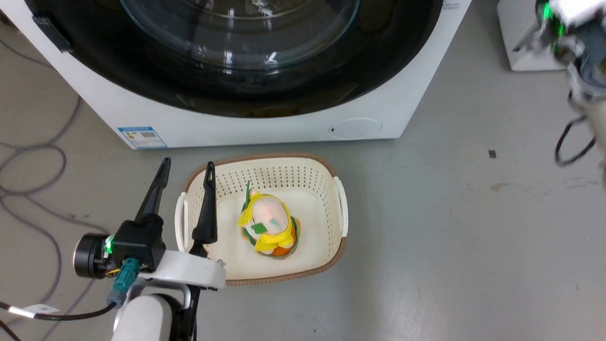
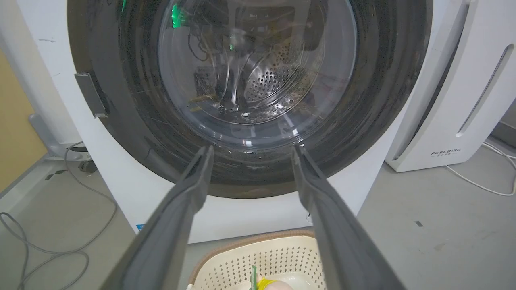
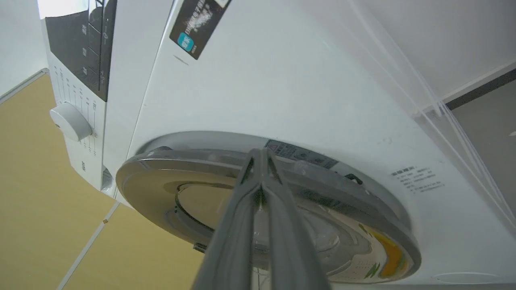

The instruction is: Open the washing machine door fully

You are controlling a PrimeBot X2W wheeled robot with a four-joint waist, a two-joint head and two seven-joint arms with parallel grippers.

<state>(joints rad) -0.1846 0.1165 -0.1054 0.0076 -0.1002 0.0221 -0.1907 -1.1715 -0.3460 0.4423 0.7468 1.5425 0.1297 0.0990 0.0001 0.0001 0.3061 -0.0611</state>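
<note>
The washing machine is white and stands at the top of the head view. Its round glossy black door with the clear glass bowl faces me. The door stands ajar, the steel drum showing in the left wrist view through the glass. My left gripper hangs open over the floor before the washer, holding nothing, and its fingers frame the door's lower rim. My right gripper is shut, empty, with its tips at the edge of the door.
A cream laundry basket with a yellow and orange soft toy sits on the grey floor in front of the washer. Cables lie at the left. The white FEELBIRD appliance stands to the washer's right. My right arm shows blurred.
</note>
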